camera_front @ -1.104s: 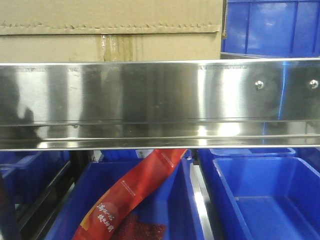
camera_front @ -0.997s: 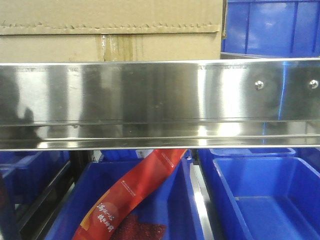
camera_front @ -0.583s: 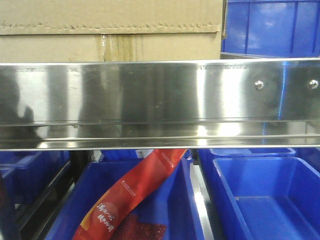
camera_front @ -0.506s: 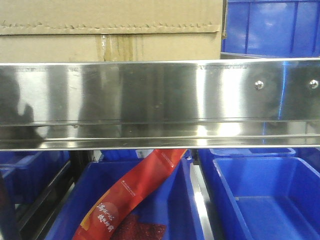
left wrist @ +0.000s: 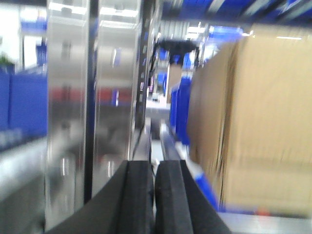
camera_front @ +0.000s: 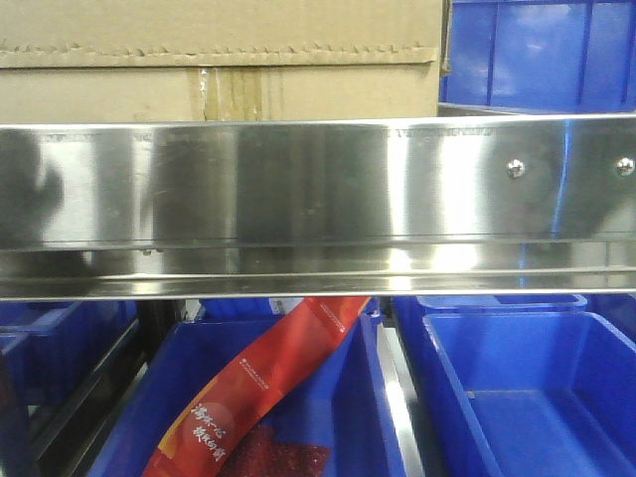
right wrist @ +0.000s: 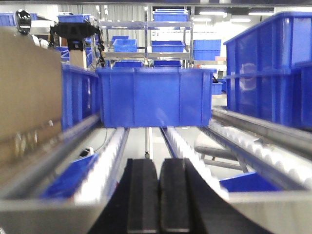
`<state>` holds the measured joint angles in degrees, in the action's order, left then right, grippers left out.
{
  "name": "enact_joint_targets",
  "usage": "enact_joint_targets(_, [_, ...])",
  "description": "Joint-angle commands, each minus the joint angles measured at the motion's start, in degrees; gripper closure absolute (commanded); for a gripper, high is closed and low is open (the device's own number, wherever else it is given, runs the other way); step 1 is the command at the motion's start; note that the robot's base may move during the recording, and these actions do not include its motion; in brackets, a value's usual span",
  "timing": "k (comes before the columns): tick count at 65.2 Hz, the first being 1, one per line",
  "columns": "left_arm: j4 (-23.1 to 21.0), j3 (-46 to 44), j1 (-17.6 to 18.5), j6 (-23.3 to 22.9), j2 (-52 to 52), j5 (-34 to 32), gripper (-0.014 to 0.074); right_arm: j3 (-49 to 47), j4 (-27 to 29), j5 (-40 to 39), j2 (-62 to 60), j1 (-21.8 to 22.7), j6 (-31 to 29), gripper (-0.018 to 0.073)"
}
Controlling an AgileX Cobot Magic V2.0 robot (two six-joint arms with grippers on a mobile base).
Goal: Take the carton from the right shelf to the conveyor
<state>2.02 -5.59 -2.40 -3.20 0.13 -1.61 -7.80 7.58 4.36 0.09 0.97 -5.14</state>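
Left gripper (left wrist: 153, 195) and right gripper (right wrist: 158, 195) are both closed on nothing; the large plain brown corrugated cardboard carton (camera_front: 219, 60) sits on the right shelf behind its mirror-shiny stainless steel front rail (camera_front: 298, 199).

Each gripper's black pads are pressed together. In the blurred left wrist view the carton (left wrist: 253, 122) stands just right of the gripper, with shiny steel uprights (left wrist: 73, 122) to the left. In the right wrist view the carton (right wrist: 29, 92) sits at the left edge, and white roller tracks (right wrist: 109, 156) run ahead to a blue plastic bin (right wrist: 153, 97). From the front, the carton's long axis runs sideways along the rail, with the jagged flap edge horizontal and the stained tape strip (camera_front: 231, 94) upright. Two round screw heads (camera_front: 515, 169) mark the rail's right end. Below stand lower blue bins (camera_front: 527, 388), one holding a long red printed packet (camera_front: 268, 388).
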Motion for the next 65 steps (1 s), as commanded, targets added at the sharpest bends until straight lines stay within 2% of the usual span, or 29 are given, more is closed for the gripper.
enact_joint_targets(1, [3.5,-7.5,-0.2,-0.1,0.2,4.5,0.0582,-8.2,0.5,7.7,-0.1,0.0,0.1,0.0635])
enact_joint_targets(7, [4.7,-16.3,-0.2,-0.1,3.7,13.6,0.0540,-15.6,0.7,12.7,2.3,0.0,0.1,0.0574])
enact_joint_targets(12, [4.7,-21.1,-0.2,-0.1,7.0,18.3,0.0437,-18.7,1.5,13.2,4.3,0.0,0.1,0.0449])
enact_joint_targets(20, [4.7,-25.9,-0.2,-0.1,12.0,19.9,0.0253,-20.7,1.8,13.2,7.9,0.0,0.1,0.0185])
enact_joint_targets(28, [4.7,-26.7,-0.2,-0.1,15.8,19.9,0.0156,-20.7,1.8,14.1,11.2,0.0,0.1,-0.0009])
enact_joint_targets(35, [4.7,-27.0,1.2,-0.1,17.4,19.5,0.0141,-21.7,1.8,14.4,13.7,0.0,0.1,0.0001])
enact_joint_targets(43, [4.7,-30.5,4.9,0.0,19.8,21.6,0.0141,-27.1,1.8,18.1,18.1,-0.6,0.1,0.0001])
enact_joint_targets(52, [4.7,-38.7,9.1,0.0,26.5,28.9,0.0141,-36.0,2.1,22.8,25.4,-4.9,0.1,0.0001])
enact_joint_targets(65, [2.8,-53.9,13.7,0.0,41.3,39.1,0.0141,-52.4,2.7,29.4,41.0,-13.4,0.1,0.0001])
